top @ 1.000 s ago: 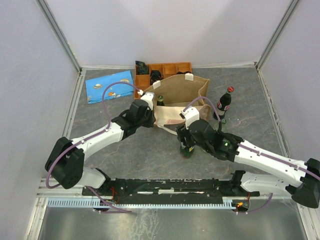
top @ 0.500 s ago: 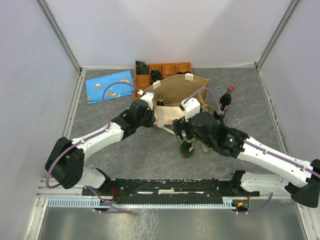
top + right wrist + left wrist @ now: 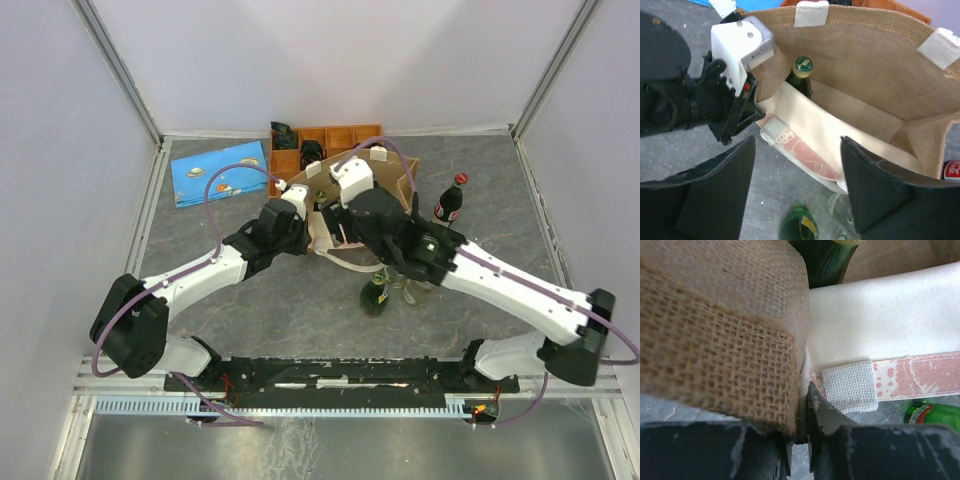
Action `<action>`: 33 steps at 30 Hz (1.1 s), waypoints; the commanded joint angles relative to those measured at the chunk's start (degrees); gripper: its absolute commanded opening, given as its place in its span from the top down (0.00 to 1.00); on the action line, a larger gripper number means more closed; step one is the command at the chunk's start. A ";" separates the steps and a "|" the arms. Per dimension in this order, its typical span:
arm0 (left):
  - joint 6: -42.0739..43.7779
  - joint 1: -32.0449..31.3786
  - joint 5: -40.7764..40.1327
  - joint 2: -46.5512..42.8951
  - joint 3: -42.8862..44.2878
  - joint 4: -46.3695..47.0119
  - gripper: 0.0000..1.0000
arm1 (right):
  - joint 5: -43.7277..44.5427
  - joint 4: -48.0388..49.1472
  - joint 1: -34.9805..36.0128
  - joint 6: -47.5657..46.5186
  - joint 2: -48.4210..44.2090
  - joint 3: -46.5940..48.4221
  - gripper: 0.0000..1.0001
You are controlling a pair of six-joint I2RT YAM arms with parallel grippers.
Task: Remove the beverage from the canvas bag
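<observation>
While the left gripper (image 3: pixel 802 412) is clamping the rim of the canvas bag (image 3: pixel 875 60) near the middle of the far edge of the grey marbled worktop (image 3: pixel 300 300), the right gripper (image 3: pixel 797 145) is hovering wide open over the green beverage (image 3: pixel 801 70) standing inside, with white walls (image 3: pixel 330 60) enclosing the scene.

The grey marbled table (image 3: pixel 300 300) carries the canvas bag (image 3: pixel 885 70) under the right gripper (image 3: pixel 797 142). A green bottle (image 3: pixel 374 295) and a clear bottle (image 3: pixel 418 293) stand nearer than it, a cola bottle (image 3: pixel 448 203) to its right, an orange compartment tray (image 3: pixel 350 134) beyond and a blue printed cloth (image 3: pixel 220 172) to its left.
</observation>
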 commanded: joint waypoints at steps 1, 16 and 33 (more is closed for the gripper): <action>1.44 0.02 -0.33 -0.89 -0.80 0.03 0.97 | 1.99 2.22 -2.07 -1.02 8.13 7.20 0.31; 1.24 0.04 -0.98 -1.90 -0.89 -0.27 0.97 | -15.52 9.59 -11.93 7.34 20.78 12.52 0.27; 1.28 0.05 -1.04 -1.26 0.01 -0.63 0.97 | -15.38 13.10 -14.95 8.03 29.10 13.48 0.30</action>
